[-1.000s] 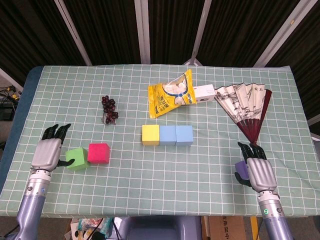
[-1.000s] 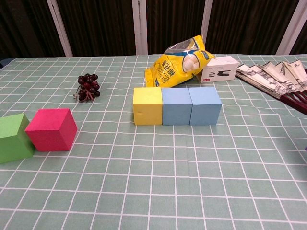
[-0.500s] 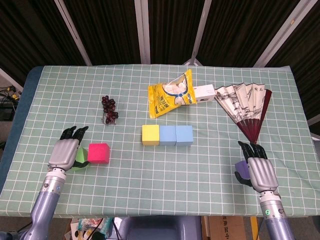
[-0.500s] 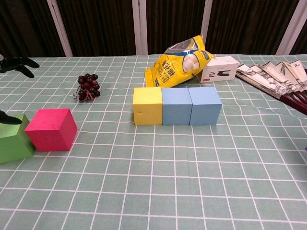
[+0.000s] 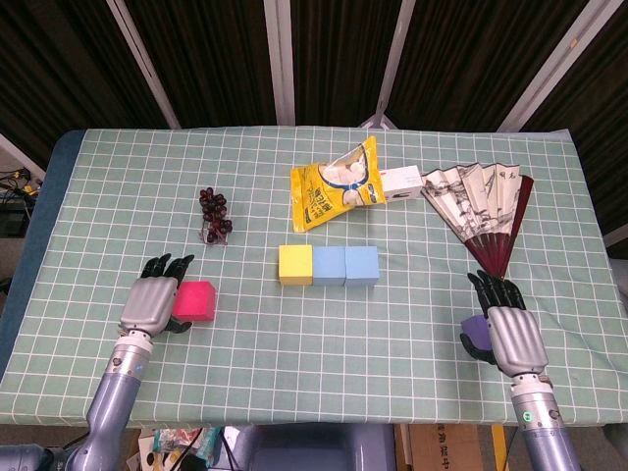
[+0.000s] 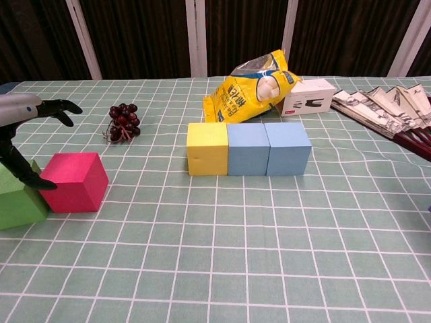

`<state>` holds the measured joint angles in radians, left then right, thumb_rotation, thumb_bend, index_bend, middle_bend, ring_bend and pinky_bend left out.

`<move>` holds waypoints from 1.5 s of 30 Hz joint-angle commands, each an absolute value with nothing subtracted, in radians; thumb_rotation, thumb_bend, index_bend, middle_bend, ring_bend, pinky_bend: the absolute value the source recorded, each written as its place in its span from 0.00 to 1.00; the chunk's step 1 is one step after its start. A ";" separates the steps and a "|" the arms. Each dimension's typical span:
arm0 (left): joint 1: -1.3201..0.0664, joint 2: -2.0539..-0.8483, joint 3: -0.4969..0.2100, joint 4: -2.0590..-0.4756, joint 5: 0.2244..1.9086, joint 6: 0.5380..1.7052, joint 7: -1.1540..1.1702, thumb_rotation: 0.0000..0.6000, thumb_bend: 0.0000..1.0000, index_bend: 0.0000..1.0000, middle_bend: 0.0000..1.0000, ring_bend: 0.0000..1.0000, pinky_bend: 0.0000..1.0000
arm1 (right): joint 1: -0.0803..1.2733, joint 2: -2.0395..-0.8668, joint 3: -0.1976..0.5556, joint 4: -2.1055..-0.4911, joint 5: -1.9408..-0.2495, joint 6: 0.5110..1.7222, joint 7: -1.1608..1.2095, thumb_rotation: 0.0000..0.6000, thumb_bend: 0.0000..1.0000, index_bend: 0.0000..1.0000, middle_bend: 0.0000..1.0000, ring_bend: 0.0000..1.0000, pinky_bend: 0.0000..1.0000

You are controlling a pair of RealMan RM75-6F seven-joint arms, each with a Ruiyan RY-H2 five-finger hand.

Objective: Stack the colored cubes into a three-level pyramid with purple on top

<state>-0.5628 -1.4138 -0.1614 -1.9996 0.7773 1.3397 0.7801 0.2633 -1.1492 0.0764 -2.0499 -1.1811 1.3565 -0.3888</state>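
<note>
A yellow cube [image 5: 295, 264] and two blue cubes [image 5: 329, 265] [image 5: 361, 265] form a touching row at mid-table; the chest view shows the same yellow cube [image 6: 207, 148] and blue cubes [image 6: 248, 148] [image 6: 287, 148]. The red cube [image 5: 194, 300] [image 6: 73, 180] touches the green cube [image 6: 17, 198], which my left hand [image 5: 152, 299] [image 6: 20, 134] hides in the head view. That hand hovers over the green cube, fingers apart, thumb down at the seam between green and red. My right hand [image 5: 505, 329] hovers at the front right, fingers stretched, above the partly hidden purple cube [image 5: 475, 330].
Dark grapes [image 5: 214, 214] [image 6: 122, 121] lie left of centre. A yellow snack bag [image 5: 336, 183] [image 6: 250, 94] and a white box [image 5: 400, 182] [image 6: 306, 96] sit behind the cube row. A spread paper fan [image 5: 486, 211] [image 6: 384, 104] covers the back right.
My left hand has moved right from the table's left edge until it is over the green cube, entering the chest view. The right hand and all cubes have stayed put.
</note>
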 commanded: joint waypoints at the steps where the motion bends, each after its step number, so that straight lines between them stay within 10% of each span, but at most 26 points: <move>1: -0.572 -1.427 -0.161 -1.992 0.762 1.347 0.793 1.00 0.10 0.00 0.12 0.00 0.00 | 0.261 -1.150 0.077 -2.049 -1.186 1.359 -0.384 1.00 0.34 0.00 0.06 0.00 0.00; 45: -0.653 -1.530 -0.189 -1.917 0.697 1.389 0.848 1.00 0.32 0.00 0.37 0.00 0.00 | 0.256 -1.153 0.088 -2.043 -1.178 1.347 -0.378 1.00 0.34 0.00 0.06 0.00 0.00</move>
<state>-0.6517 -1.5293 -0.1883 -1.9159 0.6982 1.3893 0.8473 0.2555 -1.1529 0.0878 -2.0428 -1.1778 1.3469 -0.3785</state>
